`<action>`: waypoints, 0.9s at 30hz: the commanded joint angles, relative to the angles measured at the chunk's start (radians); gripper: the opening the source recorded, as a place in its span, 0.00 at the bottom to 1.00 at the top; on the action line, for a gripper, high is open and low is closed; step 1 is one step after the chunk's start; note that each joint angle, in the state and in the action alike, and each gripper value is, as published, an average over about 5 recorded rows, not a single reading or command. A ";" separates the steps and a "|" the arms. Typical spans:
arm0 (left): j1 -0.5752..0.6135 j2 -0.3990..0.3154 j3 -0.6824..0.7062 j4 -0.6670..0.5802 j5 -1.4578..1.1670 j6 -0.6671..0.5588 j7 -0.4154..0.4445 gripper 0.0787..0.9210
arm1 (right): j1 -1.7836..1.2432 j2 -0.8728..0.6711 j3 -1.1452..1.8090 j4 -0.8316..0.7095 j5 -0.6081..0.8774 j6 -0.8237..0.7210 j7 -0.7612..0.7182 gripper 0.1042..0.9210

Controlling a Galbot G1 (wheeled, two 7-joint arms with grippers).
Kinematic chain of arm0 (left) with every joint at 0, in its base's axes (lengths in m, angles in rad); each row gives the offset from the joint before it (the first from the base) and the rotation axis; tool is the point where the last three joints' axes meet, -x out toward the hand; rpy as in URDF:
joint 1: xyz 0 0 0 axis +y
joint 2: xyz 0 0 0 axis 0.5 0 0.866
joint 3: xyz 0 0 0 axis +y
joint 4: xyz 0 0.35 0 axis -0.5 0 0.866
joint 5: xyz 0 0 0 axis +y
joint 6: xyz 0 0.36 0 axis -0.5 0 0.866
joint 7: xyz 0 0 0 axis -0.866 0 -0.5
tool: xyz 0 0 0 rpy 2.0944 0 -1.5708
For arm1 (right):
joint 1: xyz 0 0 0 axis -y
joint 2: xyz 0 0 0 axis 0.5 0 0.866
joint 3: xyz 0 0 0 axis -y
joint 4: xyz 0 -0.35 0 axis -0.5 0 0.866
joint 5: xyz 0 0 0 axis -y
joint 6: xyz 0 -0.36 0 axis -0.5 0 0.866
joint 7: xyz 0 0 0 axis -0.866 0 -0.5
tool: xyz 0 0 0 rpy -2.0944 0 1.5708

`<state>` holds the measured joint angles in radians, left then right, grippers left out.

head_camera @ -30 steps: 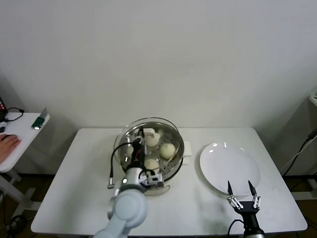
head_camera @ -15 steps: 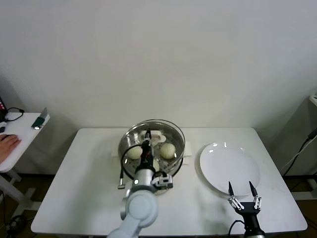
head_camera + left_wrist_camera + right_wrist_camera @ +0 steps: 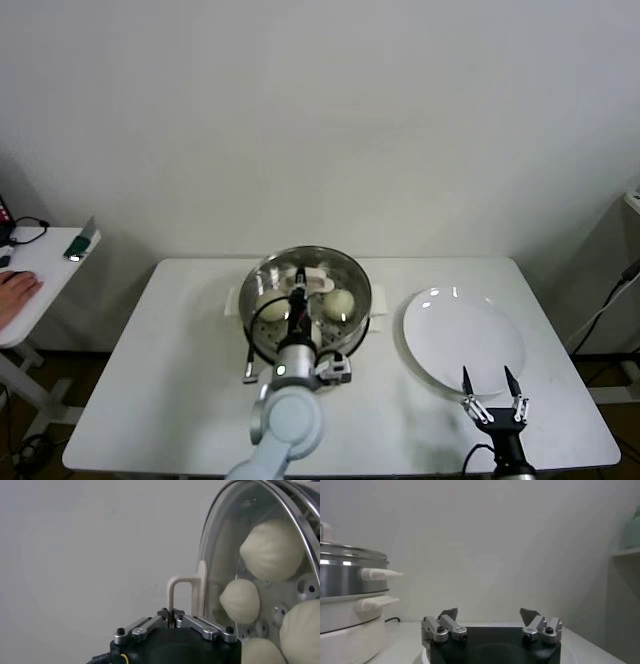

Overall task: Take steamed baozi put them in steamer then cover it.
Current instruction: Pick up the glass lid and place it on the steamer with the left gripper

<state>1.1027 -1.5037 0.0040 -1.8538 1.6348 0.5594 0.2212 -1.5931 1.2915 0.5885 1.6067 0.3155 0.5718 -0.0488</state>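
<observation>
Your left gripper (image 3: 175,619) has its jaws pinched on the cream handle of the cover (image 3: 305,283), which sits over the steamer (image 3: 262,335) at the middle of the worktop (image 3: 165,380). Through the glass you see the steamed baozi (image 3: 272,550) inside the basket. Your right gripper (image 3: 490,392) hangs with jaws spread at the near edge of the white plate (image 3: 460,335).

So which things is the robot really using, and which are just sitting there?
Being used:
- steamer
- baozi inside it
- glass cover, handle pinched by the shut left pincer

Just there:
- white plate
- right pincer, open, waiting by the plate
- side desk
</observation>
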 commanded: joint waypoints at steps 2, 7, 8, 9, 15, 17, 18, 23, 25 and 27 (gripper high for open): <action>-0.001 -0.015 0.002 0.038 0.018 -0.001 -0.018 0.07 | -0.001 0.000 0.003 -0.001 0.001 0.003 0.000 0.88; 0.002 -0.018 0.002 0.044 0.019 0.000 -0.023 0.07 | -0.001 0.000 0.004 -0.003 0.000 0.003 0.000 0.88; 0.002 -0.019 0.002 0.045 0.019 0.000 -0.023 0.07 | -0.001 0.000 0.004 -0.003 0.000 0.003 0.000 0.88; 0.002 -0.019 0.001 0.046 0.019 0.000 -0.023 0.07 | -0.001 0.000 0.004 -0.003 0.000 0.003 0.000 0.88; -0.002 -0.019 -0.001 0.054 0.016 0.000 -0.027 0.07 | 0.000 0.003 0.004 -0.002 -0.002 0.003 0.000 0.88; -0.004 -0.018 -0.002 0.058 0.014 0.001 -0.028 0.07 | -0.001 0.004 0.004 -0.002 -0.002 0.003 0.000 0.88; -0.004 -0.018 -0.003 0.060 0.014 0.002 -0.029 0.07 | -0.001 0.004 0.004 -0.002 -0.002 0.003 0.000 0.88; -0.004 -0.015 -0.005 0.064 0.007 0.004 -0.031 0.07 | -0.002 0.005 0.004 -0.001 -0.003 0.004 0.000 0.88; -0.003 -0.014 -0.005 0.062 0.003 0.005 -0.031 0.07 | -0.002 0.005 0.005 0.000 -0.003 0.003 0.000 0.88; -0.001 -0.012 -0.003 0.057 0.000 0.005 -0.030 0.07 | -0.002 0.006 0.005 0.001 -0.003 0.003 0.000 0.88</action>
<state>1.0977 -1.5192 -0.0010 -1.7968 1.6441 0.5634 0.1873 -1.5950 1.2965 0.5926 1.6055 0.3131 0.5754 -0.0483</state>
